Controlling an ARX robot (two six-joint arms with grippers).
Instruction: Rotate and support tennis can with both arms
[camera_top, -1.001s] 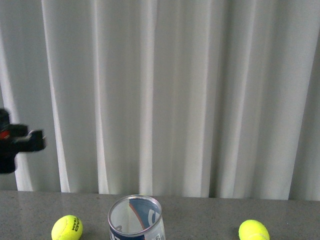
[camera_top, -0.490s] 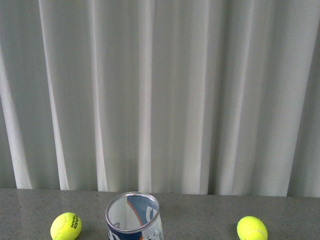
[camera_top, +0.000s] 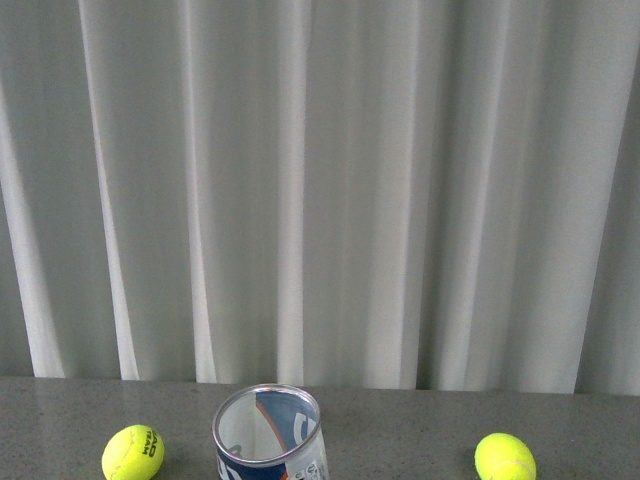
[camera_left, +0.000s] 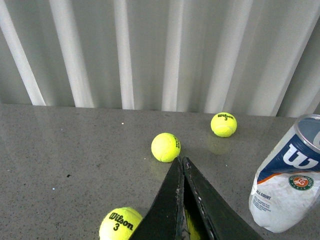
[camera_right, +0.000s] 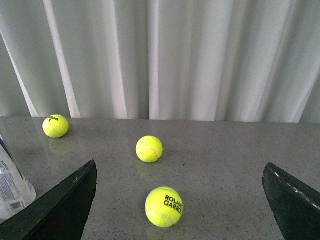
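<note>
Bare table (camera_left: 60, 150) is seen ahead of the closed left gripper (camera_left: 181, 162), bounded by three balls and the tennis can (camera_left: 287, 185). Between the spread right gripper (camera_right: 180, 200) fingers, two balls (camera_right: 164, 206) obstruct passage.

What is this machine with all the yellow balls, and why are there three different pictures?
It is a robot with two arms, and it has three cameras. One sits on its body and looks straight ahead: there you see a gray table, a white curtain, the clear tennis can and two yellow balls. The other two cameras ride on the wrists. The left wrist picture shows the left tool, two black fingers pressed together, holding nothing, with three balls and the can near it. The right wrist picture shows the right tool spread wide open, also empty, above three more balls; one reads "Roland Garros". Nothing is being held yet.
</note>
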